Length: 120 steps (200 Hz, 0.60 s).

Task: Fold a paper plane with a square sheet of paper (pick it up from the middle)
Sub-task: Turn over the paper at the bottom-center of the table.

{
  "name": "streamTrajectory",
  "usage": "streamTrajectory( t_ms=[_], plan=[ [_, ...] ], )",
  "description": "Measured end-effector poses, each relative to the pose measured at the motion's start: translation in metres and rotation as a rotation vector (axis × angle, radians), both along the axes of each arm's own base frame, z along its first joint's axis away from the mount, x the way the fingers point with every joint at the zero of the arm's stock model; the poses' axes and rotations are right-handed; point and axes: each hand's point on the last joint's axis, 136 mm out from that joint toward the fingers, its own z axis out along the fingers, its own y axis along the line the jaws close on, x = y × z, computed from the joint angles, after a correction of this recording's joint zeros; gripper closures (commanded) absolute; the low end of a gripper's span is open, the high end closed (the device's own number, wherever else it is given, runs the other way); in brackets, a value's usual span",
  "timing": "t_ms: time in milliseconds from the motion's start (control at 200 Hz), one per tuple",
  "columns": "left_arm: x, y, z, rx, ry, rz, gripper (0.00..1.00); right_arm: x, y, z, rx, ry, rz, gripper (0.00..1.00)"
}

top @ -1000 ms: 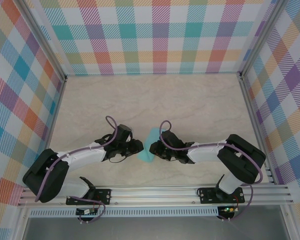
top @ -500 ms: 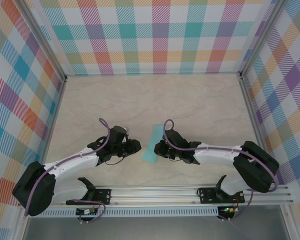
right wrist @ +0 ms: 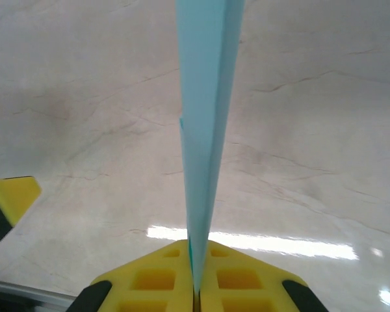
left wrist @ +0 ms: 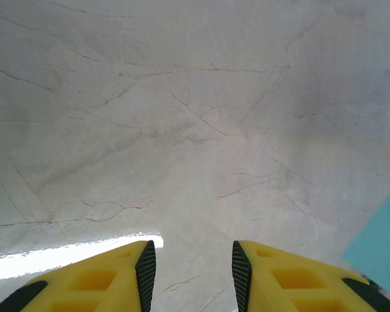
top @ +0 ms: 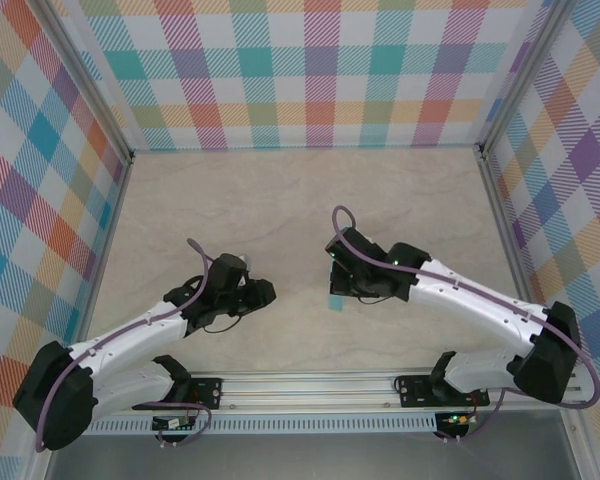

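Right gripper (top: 337,292): yellow fingers (right wrist: 162,279) pressed together, pinching the folded turquoise-cyan paper (right wrist: 205,97), a thin narrow strip of layered flaps.

Right wrist view: the paper stands on edge in the pinch and runs straight out ahead of the right gripper, over the pale marble-pattern table top (right wrist: 325,130). At least two layers are visible, and one layer's edge ends partway along the strip. Can't tell whether the far end touches the table.

Top view: the paper (top: 334,301) reads as a small cyan sliver right at the right gripper's tip, seen edge-on.

Left gripper (top: 263,292): sits to the left of the right gripper, near it but apart, tips pointing towards it. In the left wrist view its jaws are spread partway, with nothing between them and bare table under the gap. A corner of the paper (left wrist: 383,244) shows at the lower right there, beside the right-hand yellow finger (left wrist: 292,279), on the side towards the right gripper. Contact can't be judged.

Silver aluminium rail (top: 310,385) with both arm bases lies on the near side of the right gripper, well apart from it.
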Motion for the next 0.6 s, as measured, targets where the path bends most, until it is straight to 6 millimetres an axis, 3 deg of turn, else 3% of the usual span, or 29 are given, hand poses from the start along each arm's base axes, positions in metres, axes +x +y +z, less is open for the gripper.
streamTrajectory(
  t_ms=[125,330,440,600],
  plan=[
    [0.002,0.011,0.004,0.041,-0.017,0.038,0.61,0.0,-0.015,0.013,-0.212,0.026,-0.004,0.91],
    [0.004,0.035,0.008,0.099,-0.047,0.138,0.6,-0.004,-0.037,-0.03,-0.622,0.185,0.025,0.87],
    [0.006,0.046,0.015,0.094,-0.07,0.197,0.59,-0.003,-0.024,-0.056,-0.694,0.248,0.051,0.86],
    [0.001,0.061,0.012,0.094,-0.081,0.253,0.58,-0.002,0.011,-0.088,-0.643,0.319,0.075,0.86]
  ],
)
